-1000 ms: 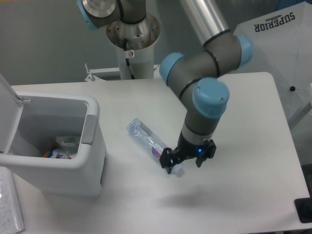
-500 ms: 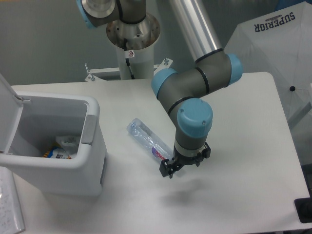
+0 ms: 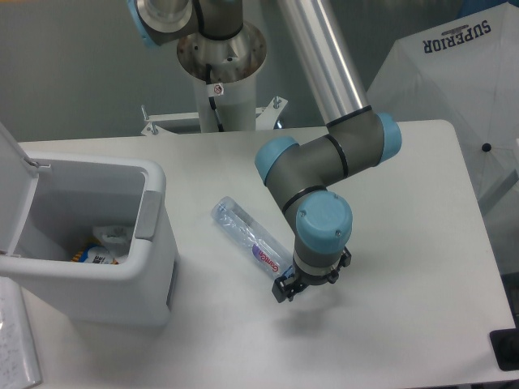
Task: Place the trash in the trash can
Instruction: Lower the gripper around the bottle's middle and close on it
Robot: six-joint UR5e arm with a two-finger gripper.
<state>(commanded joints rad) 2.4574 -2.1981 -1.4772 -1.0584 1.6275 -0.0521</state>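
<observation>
Camera view from above and in front shows the crushed clear bottle (image 3: pixel 250 237) lying on its side on the white table (image 3: pixel 405 203), slanting from upper left to lower right. Its pink-purple label (image 3: pixel 268 258) sits toward the lower right end, and that end runs in under my wrist. The bottle lies near the trash can (image 3: pixel 89 243), a little to the right of the can's grey side panel (image 3: pixel 147 215), with bare tabletop between them.

My gripper (image 3: pixel 302 284) is down low at the lower right end of the bottle, just beside or over it. My blue-capped wrist joint (image 3: pixel 323 228) covers most of the gripper from this angle, so only dark edges of my fingers (image 3: pixel 280 290) peek out below it. I cannot tell whether they are spread, pressed together, or pinching the bottle, and I cannot tell whether they touch it.

The trash can stands at the left edge of the table, open, with its white lid (image 3: pixel 15 174) tipped up and back on the far left. Inside it, at the bottom, I see a pale crumpled wad (image 3: pixel 112 236) and a bit of printed packaging (image 3: pixel 91 256) beside it.

My arm bends back from the wrist through grey links to a silver tube (image 3: pixel 320 49) rising out of view. Behind the table stands the white mounting post (image 3: pixel 219 89), and at the upper right a white cover printed SUPERIOR (image 3: pixel 458 36).
</observation>
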